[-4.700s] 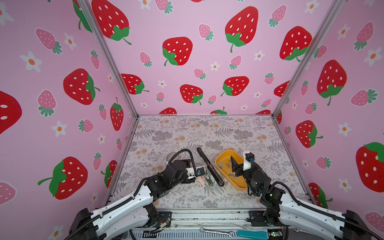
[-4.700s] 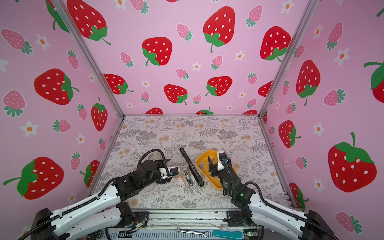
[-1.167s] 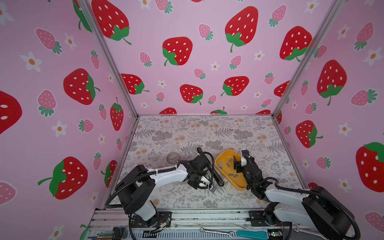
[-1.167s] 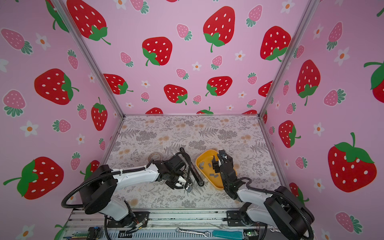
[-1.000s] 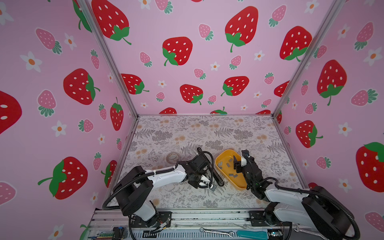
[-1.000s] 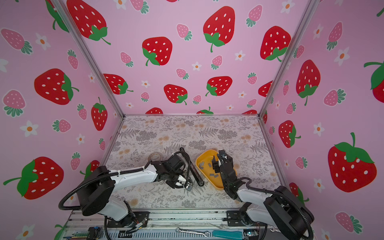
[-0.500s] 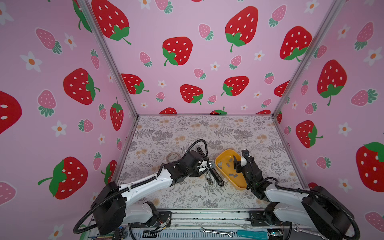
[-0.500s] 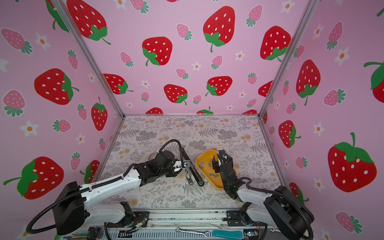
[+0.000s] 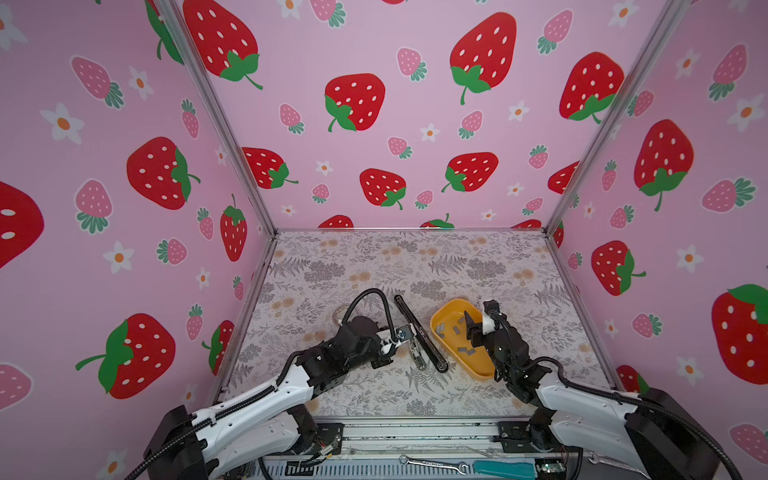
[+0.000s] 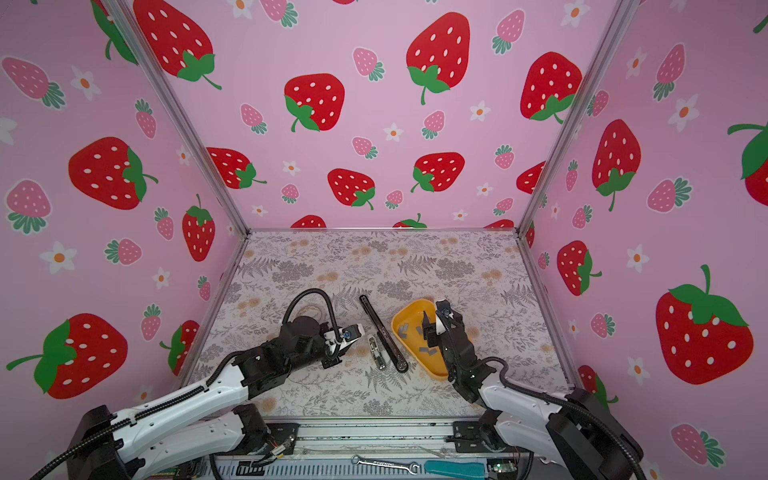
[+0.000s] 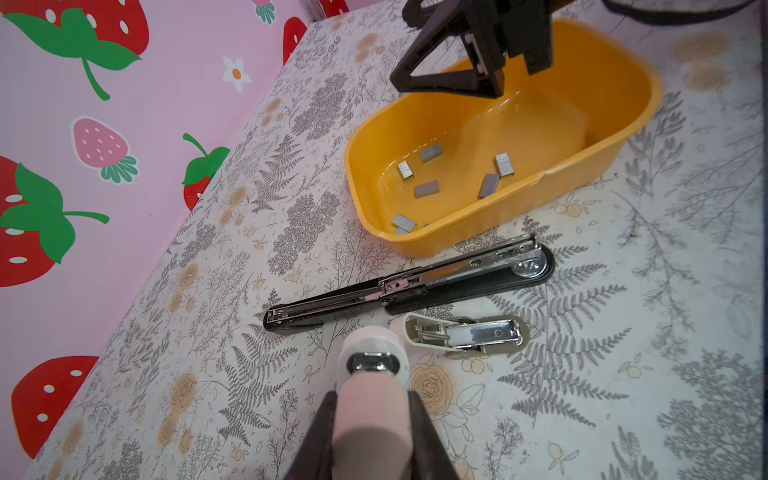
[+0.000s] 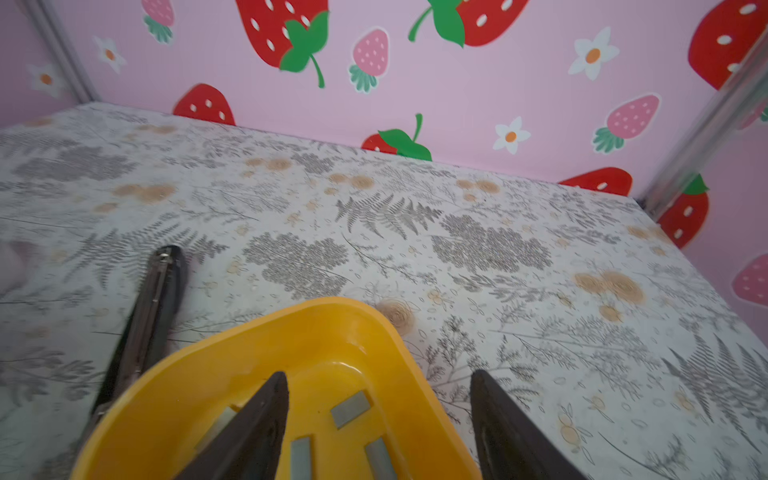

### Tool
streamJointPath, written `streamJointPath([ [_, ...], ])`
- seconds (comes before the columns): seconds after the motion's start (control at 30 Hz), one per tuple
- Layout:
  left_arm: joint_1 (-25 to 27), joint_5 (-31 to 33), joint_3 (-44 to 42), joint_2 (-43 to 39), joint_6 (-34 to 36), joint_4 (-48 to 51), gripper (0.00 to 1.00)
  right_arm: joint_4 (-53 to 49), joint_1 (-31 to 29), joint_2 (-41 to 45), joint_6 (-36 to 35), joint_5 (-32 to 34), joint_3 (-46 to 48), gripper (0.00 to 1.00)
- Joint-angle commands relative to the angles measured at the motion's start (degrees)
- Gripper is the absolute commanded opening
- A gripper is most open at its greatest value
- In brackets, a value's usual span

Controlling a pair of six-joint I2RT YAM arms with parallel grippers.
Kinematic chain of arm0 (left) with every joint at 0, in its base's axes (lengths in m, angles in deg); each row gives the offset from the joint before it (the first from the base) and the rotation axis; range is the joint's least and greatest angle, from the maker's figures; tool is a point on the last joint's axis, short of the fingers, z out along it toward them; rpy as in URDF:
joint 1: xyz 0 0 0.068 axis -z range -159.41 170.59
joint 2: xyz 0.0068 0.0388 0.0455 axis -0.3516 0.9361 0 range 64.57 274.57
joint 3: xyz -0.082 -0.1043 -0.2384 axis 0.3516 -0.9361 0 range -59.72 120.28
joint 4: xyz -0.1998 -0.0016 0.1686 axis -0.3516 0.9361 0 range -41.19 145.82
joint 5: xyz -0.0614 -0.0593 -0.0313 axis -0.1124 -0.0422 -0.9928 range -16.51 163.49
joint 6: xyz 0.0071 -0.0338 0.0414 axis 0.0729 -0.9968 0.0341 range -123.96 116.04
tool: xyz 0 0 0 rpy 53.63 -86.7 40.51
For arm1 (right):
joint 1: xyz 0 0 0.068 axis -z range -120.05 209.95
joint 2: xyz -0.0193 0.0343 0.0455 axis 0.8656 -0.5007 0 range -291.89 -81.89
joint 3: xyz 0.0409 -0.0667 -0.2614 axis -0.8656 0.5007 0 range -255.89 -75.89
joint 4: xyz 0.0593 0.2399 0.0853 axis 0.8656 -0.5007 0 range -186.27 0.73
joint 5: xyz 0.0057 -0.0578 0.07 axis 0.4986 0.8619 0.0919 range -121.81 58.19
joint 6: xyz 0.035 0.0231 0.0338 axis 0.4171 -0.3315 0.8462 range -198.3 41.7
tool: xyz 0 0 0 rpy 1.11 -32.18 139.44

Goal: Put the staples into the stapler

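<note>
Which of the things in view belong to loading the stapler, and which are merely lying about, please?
For the job: staples in the yellow tub; pink stapler part in the shut left pincer; small stapler lying open beside it; open right pincer above the tub.
Lying about: long black stapler, untouched; clear ring, perhaps tape; wrench; teal-handled tool.

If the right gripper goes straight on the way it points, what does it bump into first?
Probably the yellow tub, down inside it near the staples; depth is hard to judge.
</note>
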Motion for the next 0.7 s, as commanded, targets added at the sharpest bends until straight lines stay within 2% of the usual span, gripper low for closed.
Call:
streamJointPath([
  [0.0, 0.14, -4.85, -2.48, -2.72, -4.37, -6.17, 0.00, 0.73, -4.68, 4.41, 2.03, -7.92, -1.47, 0.69],
  [0.1, 0.06, -6.34, -3.78, -3.26, -3.77, -10.08, 0.00, 2.51, -10.41, 3.80, 2.93, -9.80, -2.53, 0.68],
  [0.2, 0.15, -10.57, -3.37, -1.99, -1.64, -11.00, 0.00, 5.05, -14.93, 1.37, 3.42, -11.45, -3.69, 0.68],
  [0.33, 0.14, -9.33, -2.54, 1.01, -0.94, -12.82, 0.00, 10.31, -19.21, -3.26, 1.46, -14.66, -4.86, 0.69],
  [0.5, 0.14, -8.24, -1.13, 4.18, -0.28, -13.79, 0.00, 16.91, -23.33, -9.13, -2.26, -15.37, -5.32, 0.69],
  [0.67, 0.14, -8.44, -0.95, 4.02, 1.12, -14.58, 0.00, 18.34, -23.95, -11.49, -2.02, -13.21, -5.94, 0.67],
])
